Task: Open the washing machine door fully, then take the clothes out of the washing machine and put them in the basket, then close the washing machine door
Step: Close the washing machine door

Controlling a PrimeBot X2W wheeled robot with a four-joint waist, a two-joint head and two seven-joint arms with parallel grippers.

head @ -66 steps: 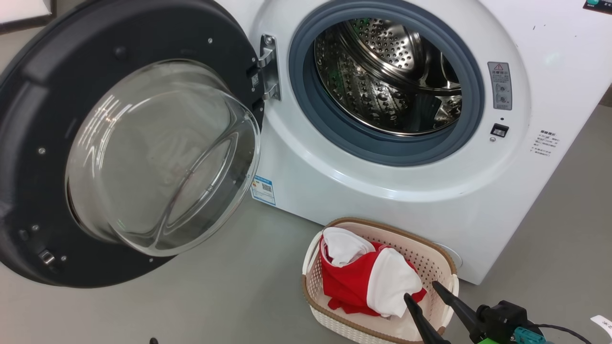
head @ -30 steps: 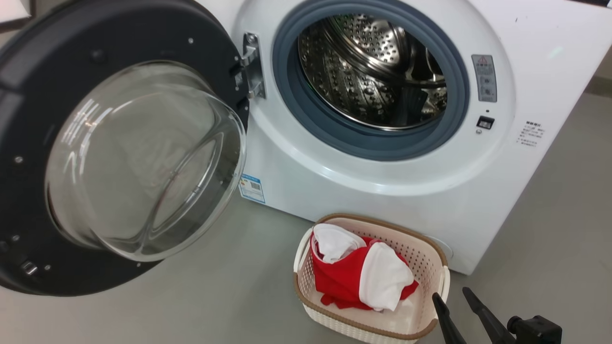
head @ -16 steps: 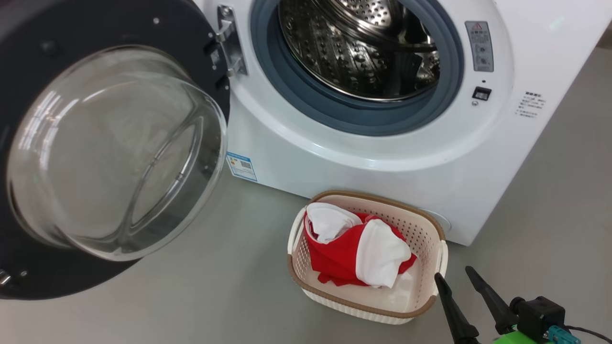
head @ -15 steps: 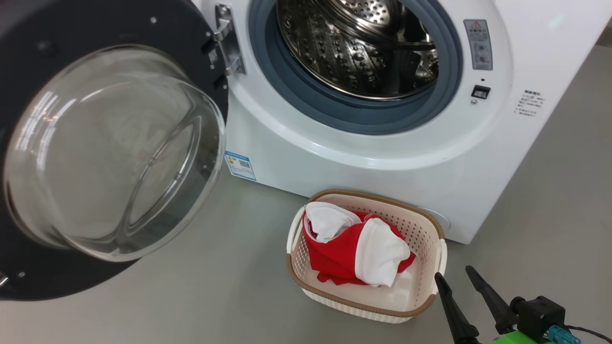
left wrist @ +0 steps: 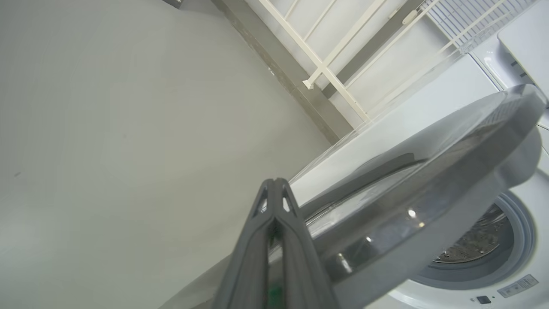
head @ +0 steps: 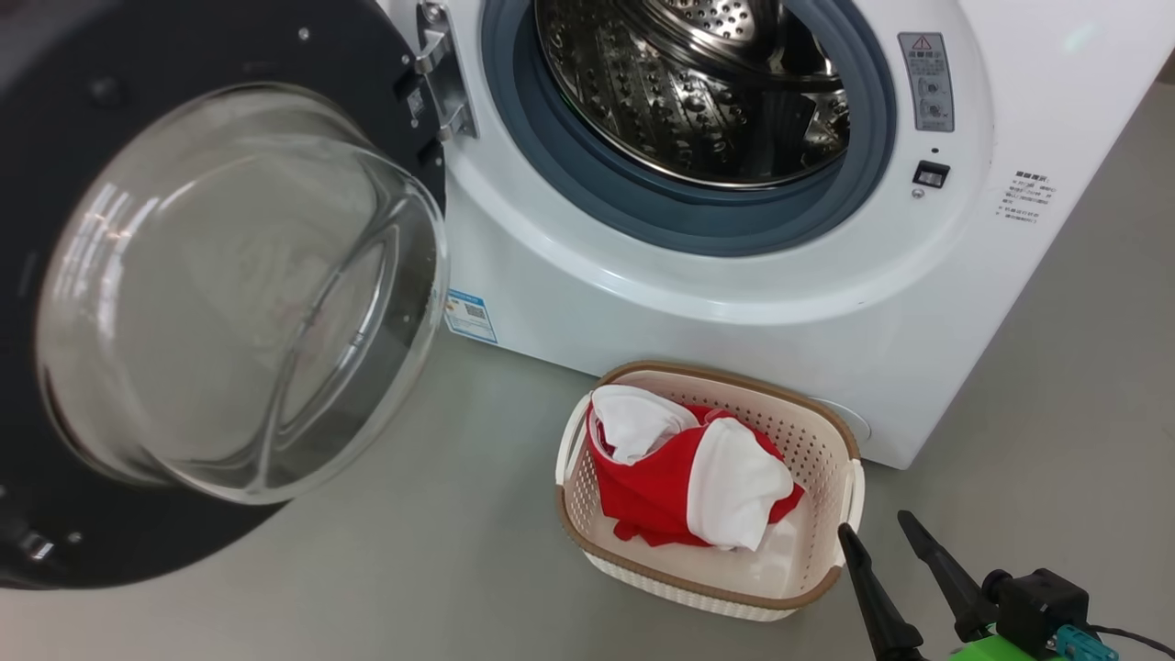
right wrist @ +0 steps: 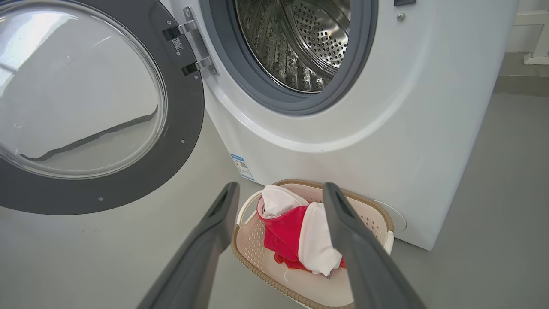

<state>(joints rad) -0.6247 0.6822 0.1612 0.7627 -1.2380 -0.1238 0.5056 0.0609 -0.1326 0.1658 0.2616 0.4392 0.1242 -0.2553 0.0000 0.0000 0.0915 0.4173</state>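
The washing machine door [head: 275, 55] is swung wide open to the left, its glass bowl facing me. The white washing machine [head: 734, 303] shows a bare steel drum [head: 698, 83]. Red and white clothes [head: 661, 477] lie in the cream basket [head: 734, 376] on the floor before the machine. My right gripper [head: 874, 526] hangs open and empty just off the basket's near right corner. The right wrist view looks past its gripper [right wrist: 281, 189] onto the basket [right wrist: 377, 214] and clothes [right wrist: 287, 227]. My left gripper [left wrist: 274, 185] is shut, close beside the door's outer face [left wrist: 429, 171]; contact is unclear.
Grey floor [head: 413, 551] surrounds the basket and machine. Beyond the door, a white railing [left wrist: 326, 73] runs along the wall. The open door reaches far out over the floor on the left.
The head camera has tilted down and shifted. My right gripper, which hung over the basket's near edge, now sits clear of it at the right corner. My left gripper, which was open, is now shut; the right gripper's jaws are unchanged.
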